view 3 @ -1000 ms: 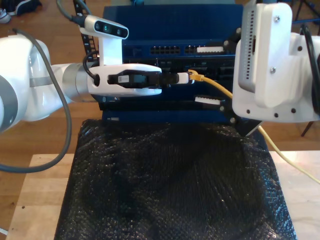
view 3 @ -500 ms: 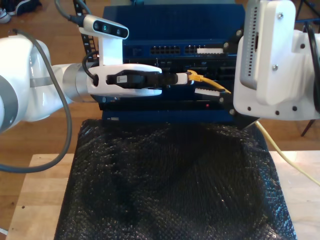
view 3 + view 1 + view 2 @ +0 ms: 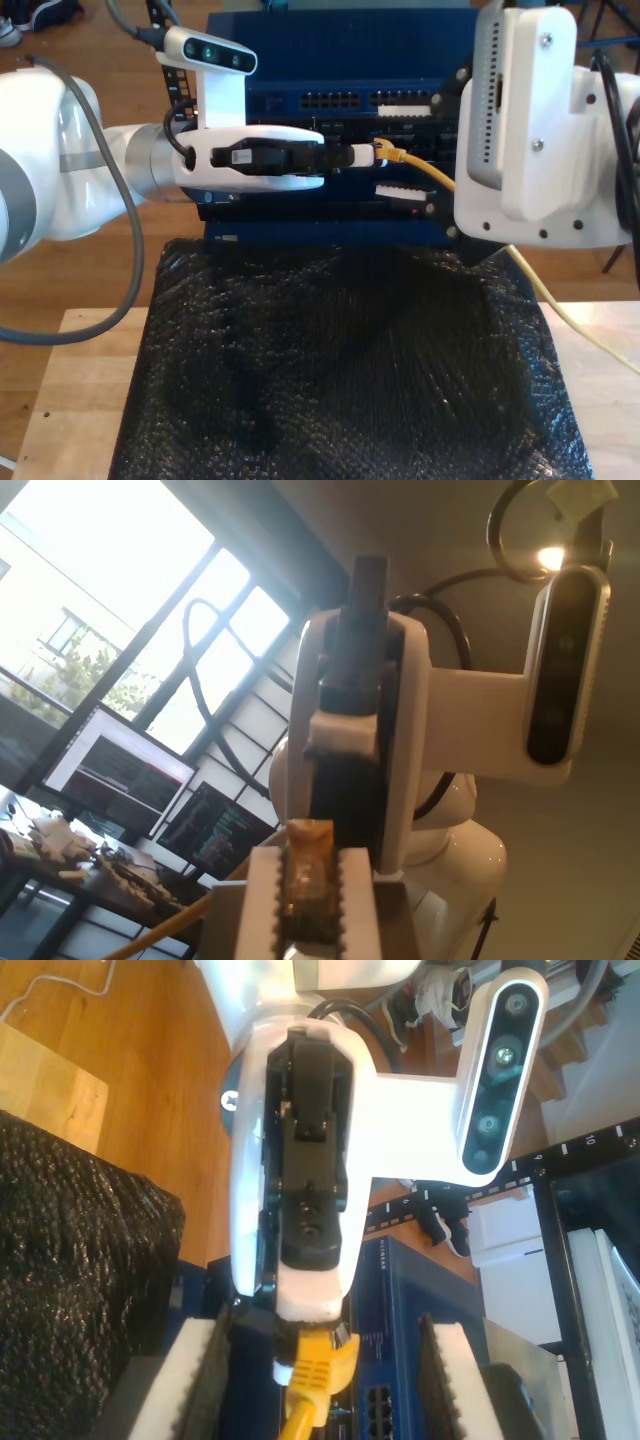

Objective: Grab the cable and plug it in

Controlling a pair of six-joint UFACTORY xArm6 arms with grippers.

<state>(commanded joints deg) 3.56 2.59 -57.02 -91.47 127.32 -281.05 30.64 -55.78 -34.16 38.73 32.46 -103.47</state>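
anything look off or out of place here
Nothing looks damaged, spilled or askew. The cable has its plug clamped in my first hand in front of the blue network switch, and my second hand is open around the boot.

One cable (image 3: 425, 172), two arms, one black mat (image 3: 340, 370).
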